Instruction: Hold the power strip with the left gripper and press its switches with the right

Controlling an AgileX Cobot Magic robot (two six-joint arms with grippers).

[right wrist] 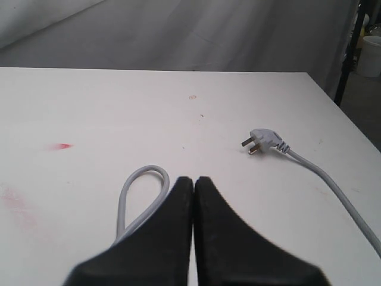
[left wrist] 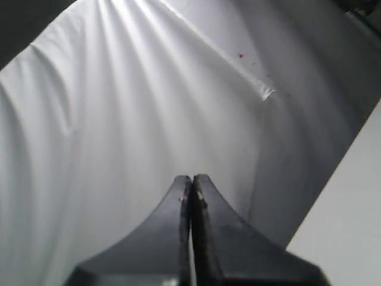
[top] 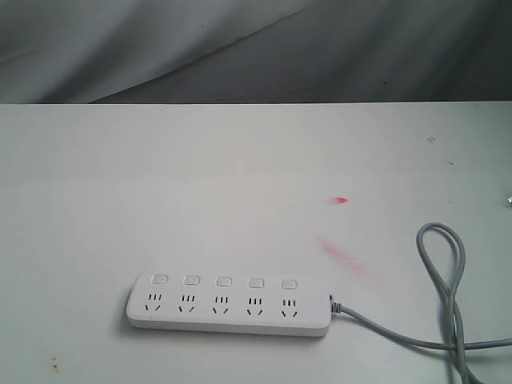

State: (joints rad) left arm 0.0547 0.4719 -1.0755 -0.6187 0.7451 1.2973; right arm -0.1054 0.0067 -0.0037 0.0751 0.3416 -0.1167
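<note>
A white table [top: 240, 176] carries a small red fleck [top: 341, 200] and a faint pink smear [top: 344, 258]. Behind the table's far edge hangs a creased grey cloth backdrop [top: 320, 56]. Past one table corner stands a dark post [right wrist: 347, 59].

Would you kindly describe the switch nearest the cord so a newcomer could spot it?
On the white table, a long white power strip lies low in the exterior view. Five square switches line its upper edge; yours is the end one, beside where the grey cord leaves.
</note>
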